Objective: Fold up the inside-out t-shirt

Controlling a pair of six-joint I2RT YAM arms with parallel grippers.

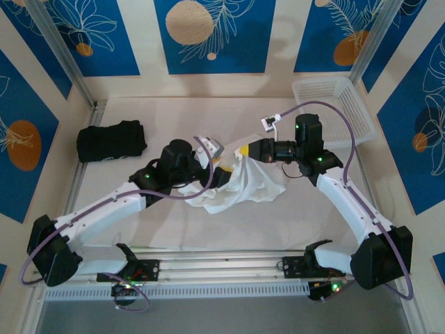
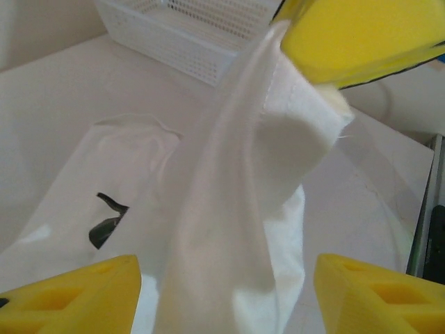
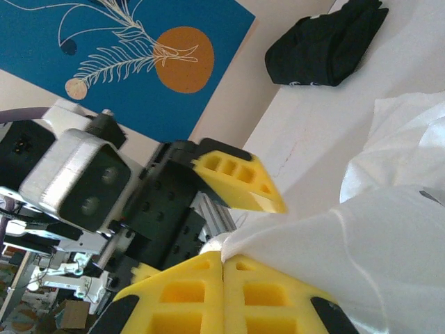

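Evidently nothing is folded yet: the thin white t-shirt point(image 1: 245, 186) hangs crumpled over the middle of the table point(image 1: 174, 115), clamped in the right hand point(image 3: 222, 268), the left hand point(image 2: 226, 268) spread apart.

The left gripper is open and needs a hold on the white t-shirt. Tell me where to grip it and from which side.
Grip the raised ridge of the white t-shirt just below where the right gripper pinches it. Come straight forward with the left gripper: the ridge stands tented between its open fingers, thin enough to close on, I'd judge.
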